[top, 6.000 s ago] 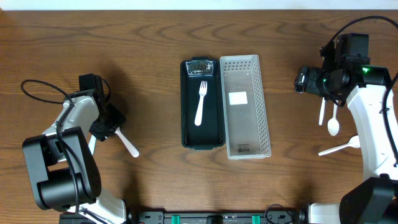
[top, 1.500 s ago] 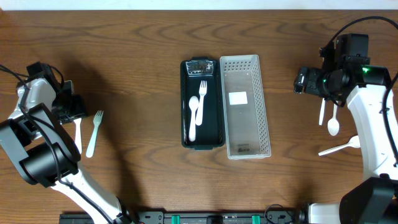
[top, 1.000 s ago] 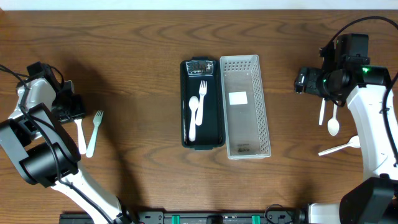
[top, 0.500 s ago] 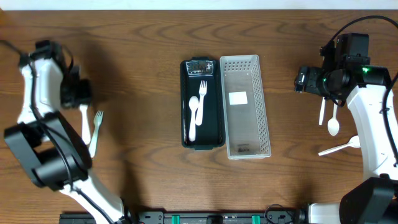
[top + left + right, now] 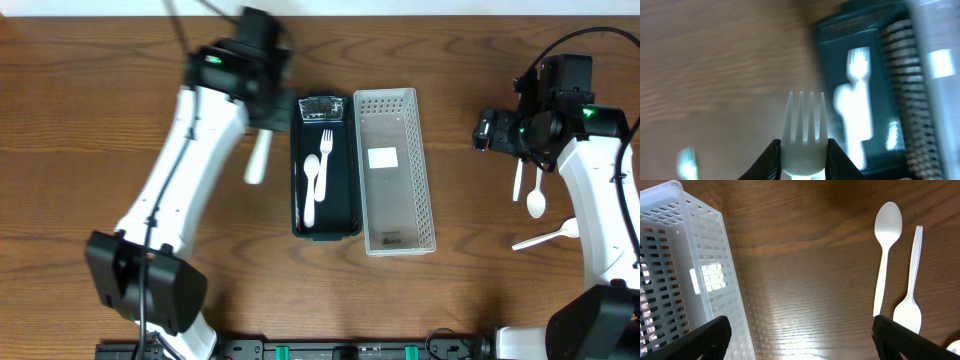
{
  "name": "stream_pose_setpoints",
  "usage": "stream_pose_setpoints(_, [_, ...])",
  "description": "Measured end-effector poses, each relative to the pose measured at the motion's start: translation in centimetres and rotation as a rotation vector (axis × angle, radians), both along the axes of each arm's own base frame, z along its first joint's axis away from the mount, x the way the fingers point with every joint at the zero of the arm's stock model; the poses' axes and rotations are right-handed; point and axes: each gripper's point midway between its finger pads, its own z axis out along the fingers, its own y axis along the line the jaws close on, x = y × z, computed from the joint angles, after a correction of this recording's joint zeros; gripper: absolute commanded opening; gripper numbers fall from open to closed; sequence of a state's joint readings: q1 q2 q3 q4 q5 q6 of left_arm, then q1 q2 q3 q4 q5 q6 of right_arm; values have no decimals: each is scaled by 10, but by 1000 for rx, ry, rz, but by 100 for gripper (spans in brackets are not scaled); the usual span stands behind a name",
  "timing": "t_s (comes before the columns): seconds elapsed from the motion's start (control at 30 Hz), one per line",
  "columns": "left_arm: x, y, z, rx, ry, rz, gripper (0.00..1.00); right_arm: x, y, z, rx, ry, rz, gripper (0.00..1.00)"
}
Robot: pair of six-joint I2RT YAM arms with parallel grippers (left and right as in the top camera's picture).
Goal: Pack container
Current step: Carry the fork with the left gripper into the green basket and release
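A black tray [image 5: 297, 170] in the middle of the table holds a white fork [image 5: 324, 150] and a white spoon [image 5: 310, 190]. My left gripper [image 5: 266, 105] hovers just left of the tray's far end. It is shut on a white fork [image 5: 802, 135] by the neck, and the handle hangs out toward the near side [image 5: 257, 160]. The tray is blurred in the left wrist view [image 5: 865, 100]. My right gripper [image 5: 490, 131] is open and empty at the far right [image 5: 807, 340], right of the clear basket [image 5: 395, 225].
The clear perforated basket [image 5: 685, 280] lies against the tray's right side. Three white spoons [image 5: 519, 180] [image 5: 537, 197] lie on the wood at the right. A blurred white utensil [image 5: 686, 162] lies on the table at the left.
My left arm has swung from the far left edge across to the tray, carrying the white fork. The right arm has not moved.
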State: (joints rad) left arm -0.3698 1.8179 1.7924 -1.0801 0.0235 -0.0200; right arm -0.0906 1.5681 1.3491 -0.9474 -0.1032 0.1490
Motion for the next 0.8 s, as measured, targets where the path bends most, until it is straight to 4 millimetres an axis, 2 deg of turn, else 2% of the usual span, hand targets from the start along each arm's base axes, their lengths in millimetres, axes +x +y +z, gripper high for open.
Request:
stream_pose_setpoints(0.1, [-6,-39,0,-34,-20,-35,19,-1,0,0,0,2,0,94])
stream_pose_setpoints(0.2, [-11,-62,-9,-52,-5,-34,19,-2,0,-1,1,7,0,94])
stream_pose_setpoints(0.33, [-11,-71,-35,-47,59,20,19,-4,0,-2,2,19,0,94])
stream_pose_setpoints(0.6, [-5,-70,-115,16,215,130,19,-7,1,-3,3,29,0,94])
stream_pose_setpoints(0.7, [-5,-70,-131,32,242,137,43,-7,1,-3,3,29,0,94])
stream_pose_setpoints(0.8, [-6,-70,-138,38,254,146,53,-7,1,-3,3,30,0,94])
